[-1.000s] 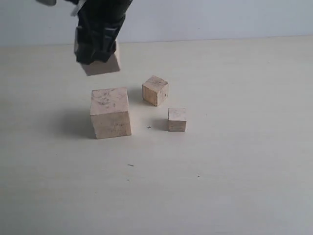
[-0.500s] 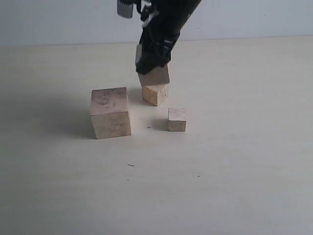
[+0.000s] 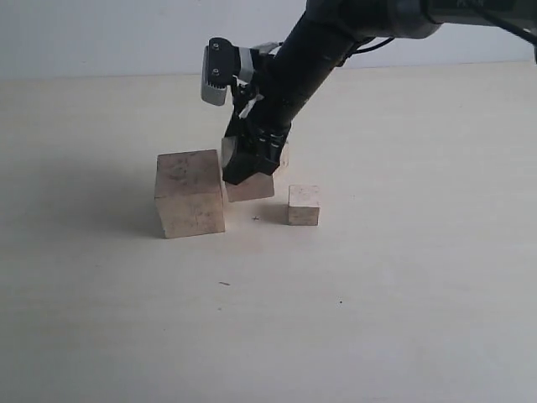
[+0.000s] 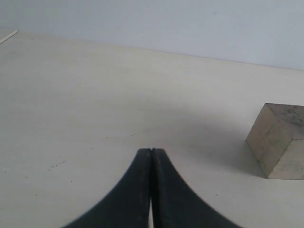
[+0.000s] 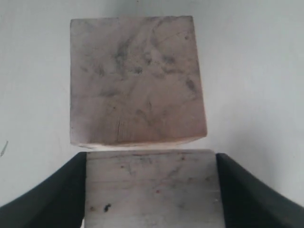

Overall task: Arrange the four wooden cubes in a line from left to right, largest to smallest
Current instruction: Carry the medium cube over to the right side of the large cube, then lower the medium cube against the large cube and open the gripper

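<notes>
My right hand [image 3: 249, 168] is clamped on the second-largest cube [image 3: 250, 186], one jaw flat against each side and spread to the cube's width. I hold it low over the counter [image 3: 377, 294]; whether it rests there I cannot tell. Just beside the hand, on the far side from my arm, stands the largest cube [image 3: 189, 193], close against the held one. Behind the hand the third cube [image 3: 285, 158] shows only as a sliver. On the hand's other side, near but apart, sits the smallest cube [image 3: 304, 204]. That makes four cubes: one gripped, three on the counter. My left hand [image 4: 151, 156] has its jaws pressed together, empty, over bare counter.
</notes>
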Robot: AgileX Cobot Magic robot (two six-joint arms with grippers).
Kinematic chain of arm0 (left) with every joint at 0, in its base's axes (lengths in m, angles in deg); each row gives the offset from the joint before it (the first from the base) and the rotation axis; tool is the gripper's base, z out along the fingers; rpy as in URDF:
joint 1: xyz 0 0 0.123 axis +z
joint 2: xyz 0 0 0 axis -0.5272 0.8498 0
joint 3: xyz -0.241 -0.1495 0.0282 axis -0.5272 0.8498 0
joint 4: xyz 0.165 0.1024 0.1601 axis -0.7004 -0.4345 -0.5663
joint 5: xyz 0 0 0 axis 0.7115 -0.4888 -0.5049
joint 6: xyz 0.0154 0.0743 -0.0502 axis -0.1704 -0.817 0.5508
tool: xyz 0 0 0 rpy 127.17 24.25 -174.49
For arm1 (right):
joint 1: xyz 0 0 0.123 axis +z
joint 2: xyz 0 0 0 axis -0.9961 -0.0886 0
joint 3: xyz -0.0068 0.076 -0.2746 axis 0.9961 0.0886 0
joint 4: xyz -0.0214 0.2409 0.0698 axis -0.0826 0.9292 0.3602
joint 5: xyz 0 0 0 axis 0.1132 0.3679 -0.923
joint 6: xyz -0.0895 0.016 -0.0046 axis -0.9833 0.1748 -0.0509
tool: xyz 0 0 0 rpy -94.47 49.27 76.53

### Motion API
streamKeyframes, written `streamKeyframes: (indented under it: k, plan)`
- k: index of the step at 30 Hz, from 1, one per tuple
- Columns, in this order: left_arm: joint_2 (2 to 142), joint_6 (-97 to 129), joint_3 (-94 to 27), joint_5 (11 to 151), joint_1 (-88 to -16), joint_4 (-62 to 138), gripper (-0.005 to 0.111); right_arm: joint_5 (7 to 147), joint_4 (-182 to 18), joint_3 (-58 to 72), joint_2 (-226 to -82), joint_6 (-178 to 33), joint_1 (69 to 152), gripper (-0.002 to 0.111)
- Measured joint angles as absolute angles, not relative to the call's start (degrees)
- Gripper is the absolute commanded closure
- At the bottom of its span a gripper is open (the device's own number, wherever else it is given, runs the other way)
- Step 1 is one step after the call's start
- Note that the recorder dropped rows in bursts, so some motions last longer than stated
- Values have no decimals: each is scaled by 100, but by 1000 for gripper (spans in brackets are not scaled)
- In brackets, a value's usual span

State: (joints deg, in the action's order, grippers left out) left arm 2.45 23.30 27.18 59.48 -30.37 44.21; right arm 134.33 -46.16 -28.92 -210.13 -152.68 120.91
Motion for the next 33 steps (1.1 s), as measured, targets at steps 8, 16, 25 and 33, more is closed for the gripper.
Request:
streamKeyframes:
  k: [8,16,25,33]
  plan:
    - [245,2330,2718,5948,-3037,4421,107,13428,-4541,-2883,-21388,-15372,12091,108]
    - [245,2330,2718,5948,-3037,4421,107,13419,-4161,-2883,-21527,-15488,12091,108]
    - [245,2330,2718,5948,-3037,4421,107,13419,-3909,-2883,-21586,-15581,12091,108]
    - [245,2330,2718,5948,-3037,4421,107,13407,-3747,-2883,-21608,-15605,12091,108]
